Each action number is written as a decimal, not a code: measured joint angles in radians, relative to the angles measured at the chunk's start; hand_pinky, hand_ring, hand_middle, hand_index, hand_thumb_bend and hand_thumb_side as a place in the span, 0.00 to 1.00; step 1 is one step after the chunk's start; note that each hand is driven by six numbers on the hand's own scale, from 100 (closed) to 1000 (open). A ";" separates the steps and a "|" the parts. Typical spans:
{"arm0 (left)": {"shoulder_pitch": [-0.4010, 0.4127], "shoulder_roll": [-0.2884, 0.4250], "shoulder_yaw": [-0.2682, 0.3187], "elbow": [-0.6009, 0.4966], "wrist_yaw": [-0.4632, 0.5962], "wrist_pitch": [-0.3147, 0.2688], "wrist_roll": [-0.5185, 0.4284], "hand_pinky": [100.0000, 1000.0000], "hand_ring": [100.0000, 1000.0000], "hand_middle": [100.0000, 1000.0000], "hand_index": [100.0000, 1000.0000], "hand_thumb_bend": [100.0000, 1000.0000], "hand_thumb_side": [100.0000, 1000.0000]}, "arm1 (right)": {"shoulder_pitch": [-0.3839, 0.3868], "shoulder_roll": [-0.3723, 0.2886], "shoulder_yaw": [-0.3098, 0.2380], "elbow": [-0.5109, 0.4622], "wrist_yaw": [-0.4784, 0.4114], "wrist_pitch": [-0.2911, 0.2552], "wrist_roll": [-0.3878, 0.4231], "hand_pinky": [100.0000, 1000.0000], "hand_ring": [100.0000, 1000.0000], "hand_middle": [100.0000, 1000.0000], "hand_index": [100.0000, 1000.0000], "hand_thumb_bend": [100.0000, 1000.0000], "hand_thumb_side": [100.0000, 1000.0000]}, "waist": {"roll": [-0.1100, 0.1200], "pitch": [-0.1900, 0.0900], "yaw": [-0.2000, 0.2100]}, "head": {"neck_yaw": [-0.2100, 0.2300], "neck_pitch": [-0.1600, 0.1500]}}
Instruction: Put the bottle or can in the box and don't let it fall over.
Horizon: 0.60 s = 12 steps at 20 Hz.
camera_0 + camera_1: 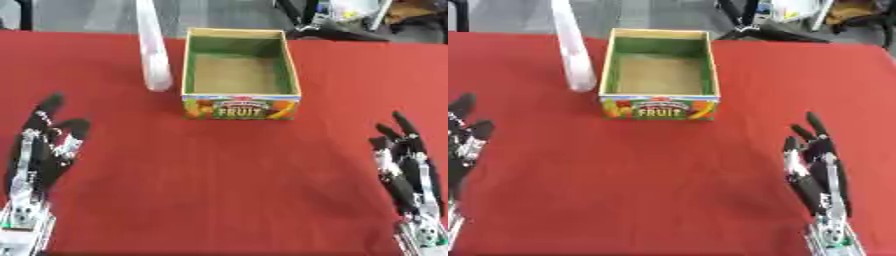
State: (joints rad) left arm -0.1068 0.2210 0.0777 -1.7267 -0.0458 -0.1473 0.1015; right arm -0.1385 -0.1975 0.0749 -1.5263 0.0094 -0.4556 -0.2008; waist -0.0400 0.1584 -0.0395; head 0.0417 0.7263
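Observation:
A tall pale, see-through bottle (154, 55) stands upright on the red table, just left of the box and a small gap from it. The open-topped cardboard box (241, 108) has green inner walls, a brown floor and "FRUIT" printed on its front; nothing lies inside. My left hand (39, 150) is held open at the lower left, fingers pointing up the table, well short of the bottle. At the lower right my right hand (820, 170) is held open the same way, far from the box. Neither hand touches anything.
The red tablecloth (219, 190) covers the whole work surface. Beyond its far edge are grey floor and dark stand legs (337, 30) at the upper right. Broad bare cloth lies between my hands and the box.

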 measured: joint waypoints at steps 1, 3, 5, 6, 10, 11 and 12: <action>0.000 0.000 0.000 0.000 0.000 0.000 0.000 0.83 1.00 0.91 0.84 0.64 0.52 | 0.000 0.000 0.000 0.000 0.000 0.000 0.000 0.76 0.88 1.00 0.95 0.00 0.41 | 0.000 0.000 0.000 | 0.000 0.000; 0.000 0.000 0.000 0.000 0.000 0.001 0.001 0.83 1.00 0.91 0.84 0.64 0.52 | 0.000 0.000 0.000 0.000 0.000 0.000 0.000 0.76 0.88 1.00 0.95 0.00 0.41 | 0.000 0.000 0.000 | 0.000 0.000; 0.000 0.000 0.000 0.000 0.000 0.001 0.001 0.83 1.00 0.91 0.84 0.64 0.52 | 0.000 0.000 0.000 0.000 0.000 0.000 -0.001 0.76 0.88 1.00 0.95 0.00 0.41 | 0.000 0.000 0.000 | 0.000 0.000; 0.000 0.000 0.000 -0.001 0.000 0.001 0.002 0.83 1.00 0.91 0.84 0.64 0.52 | 0.000 0.000 0.000 0.000 0.000 0.000 -0.001 0.76 0.88 1.00 0.95 0.00 0.41 | 0.000 0.000 0.000 | 0.000 0.000; 0.000 0.000 0.000 -0.001 0.000 0.002 0.003 0.83 1.00 0.91 0.84 0.64 0.51 | 0.000 0.000 0.000 0.000 0.000 -0.001 -0.001 0.76 0.88 1.00 0.95 0.00 0.41 | 0.001 0.000 -0.001 | 0.000 0.000; -0.001 0.001 0.000 -0.002 0.000 0.004 0.006 0.83 1.00 0.91 0.84 0.65 0.50 | 0.000 0.000 0.000 0.000 0.000 -0.001 -0.002 0.76 0.88 1.00 0.95 0.00 0.41 | 0.001 0.000 -0.002 | 0.000 0.000; -0.003 0.004 0.000 -0.003 0.000 0.008 0.011 0.82 1.00 0.91 0.84 0.66 0.50 | 0.000 0.000 0.000 0.000 0.000 -0.001 -0.002 0.76 0.88 1.00 0.95 0.00 0.41 | 0.001 0.000 -0.002 | 0.000 0.000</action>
State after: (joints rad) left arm -0.1100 0.2248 0.0779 -1.7293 -0.0454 -0.1388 0.1121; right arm -0.1383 -0.1975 0.0749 -1.5263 0.0095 -0.4568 -0.2025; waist -0.0390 0.1584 -0.0417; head 0.0420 0.7265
